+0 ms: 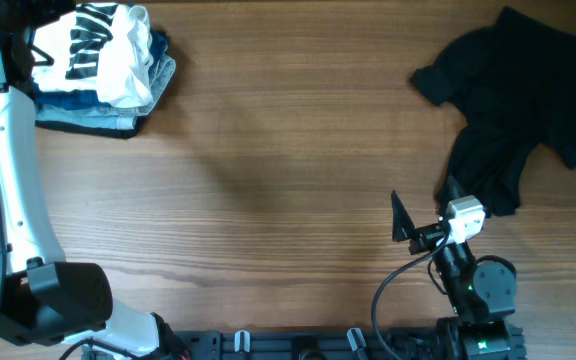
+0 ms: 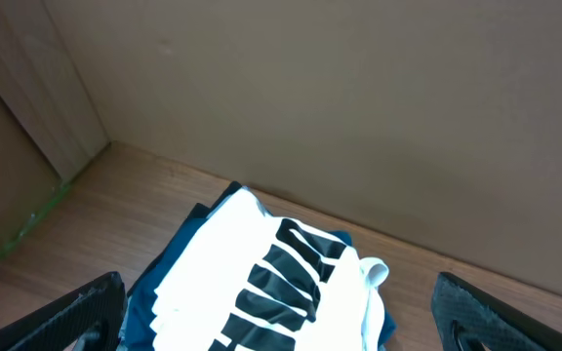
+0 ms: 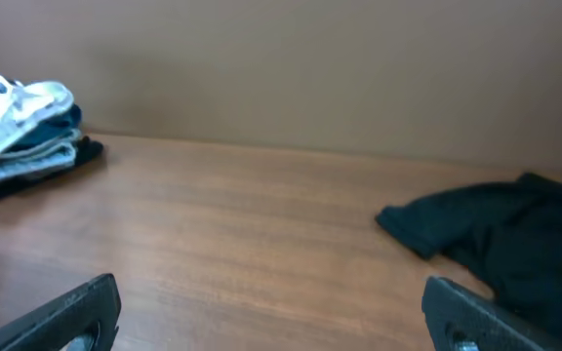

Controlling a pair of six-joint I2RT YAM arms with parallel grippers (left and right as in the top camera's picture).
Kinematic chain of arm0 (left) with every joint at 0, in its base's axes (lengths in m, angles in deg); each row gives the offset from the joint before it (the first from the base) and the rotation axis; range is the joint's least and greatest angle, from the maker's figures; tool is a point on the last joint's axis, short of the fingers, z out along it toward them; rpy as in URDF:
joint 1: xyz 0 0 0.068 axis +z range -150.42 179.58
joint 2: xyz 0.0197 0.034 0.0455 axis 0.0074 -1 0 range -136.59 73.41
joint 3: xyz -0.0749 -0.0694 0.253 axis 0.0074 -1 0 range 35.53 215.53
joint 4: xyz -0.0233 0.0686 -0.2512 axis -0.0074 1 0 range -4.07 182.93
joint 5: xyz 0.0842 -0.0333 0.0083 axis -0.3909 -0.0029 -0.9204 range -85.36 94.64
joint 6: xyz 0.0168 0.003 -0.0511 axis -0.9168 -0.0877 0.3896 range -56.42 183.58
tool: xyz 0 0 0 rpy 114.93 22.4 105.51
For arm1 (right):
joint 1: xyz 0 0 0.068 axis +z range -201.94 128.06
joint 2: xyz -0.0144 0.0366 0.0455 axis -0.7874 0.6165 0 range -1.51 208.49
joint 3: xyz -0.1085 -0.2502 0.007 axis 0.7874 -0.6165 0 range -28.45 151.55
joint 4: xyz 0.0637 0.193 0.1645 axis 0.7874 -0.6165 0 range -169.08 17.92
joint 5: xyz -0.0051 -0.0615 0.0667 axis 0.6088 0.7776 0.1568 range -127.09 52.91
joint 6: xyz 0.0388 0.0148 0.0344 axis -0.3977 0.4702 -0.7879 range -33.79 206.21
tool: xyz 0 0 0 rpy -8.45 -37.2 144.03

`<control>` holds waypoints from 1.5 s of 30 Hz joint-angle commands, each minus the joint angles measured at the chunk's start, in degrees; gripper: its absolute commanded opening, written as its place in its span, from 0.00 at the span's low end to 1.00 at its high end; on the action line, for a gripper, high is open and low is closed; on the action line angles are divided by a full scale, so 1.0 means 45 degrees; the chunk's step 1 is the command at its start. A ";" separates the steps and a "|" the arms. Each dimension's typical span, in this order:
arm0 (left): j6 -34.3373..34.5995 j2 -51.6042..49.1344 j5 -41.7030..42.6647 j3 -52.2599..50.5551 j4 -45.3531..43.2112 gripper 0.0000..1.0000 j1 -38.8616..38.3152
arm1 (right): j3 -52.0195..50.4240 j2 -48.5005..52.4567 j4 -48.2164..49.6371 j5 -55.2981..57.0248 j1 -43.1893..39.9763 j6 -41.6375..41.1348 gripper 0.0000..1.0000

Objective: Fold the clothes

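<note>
In the left wrist view, we see the left gripper (image 2: 279, 307) poised over the folded stack (image 1: 108, 70), fingers spread wide and holding nothing. The striped white shirt (image 2: 261, 283) lies directly beneath it. The right gripper (image 3: 271, 307) is also splayed and empty. The crumpled black shirt (image 1: 513, 100) lies just ahead and to its right, near end close to the fingertips. We judge this the step between garments: next, reach forward and pinch an edge. The shirt's long axis runs away from the gripper, one sleeve pointing left.

Overhead looks straight down on the whole worktop (image 1: 268, 150); left wrist sits close above the folded pile (image 2: 261, 283); right wrist, low, faces it from afar.
</note>
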 commanded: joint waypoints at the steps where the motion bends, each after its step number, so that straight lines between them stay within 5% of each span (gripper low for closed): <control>1: -0.0151 -0.0024 -0.0078 -0.0083 -0.0029 1.00 0.0053 | -0.0087 -0.1078 -0.0199 0.0287 -0.0034 -0.0194 1.00; 31: -0.0151 0.0083 -0.0083 -0.0083 0.0117 1.00 0.0053 | -0.0083 -0.1054 -0.0199 0.0287 -0.0034 -0.0204 1.00; 41: -0.0121 0.3638 -0.1273 -0.0219 0.3633 1.00 -0.0855 | -0.0083 -0.1020 -0.0199 0.0287 -0.0034 -0.0199 1.00; 45: 0.1302 0.5863 -0.1273 -0.2317 0.2399 1.00 -0.1209 | -0.0083 -0.1020 -0.0199 0.0287 -0.0034 -0.0194 1.00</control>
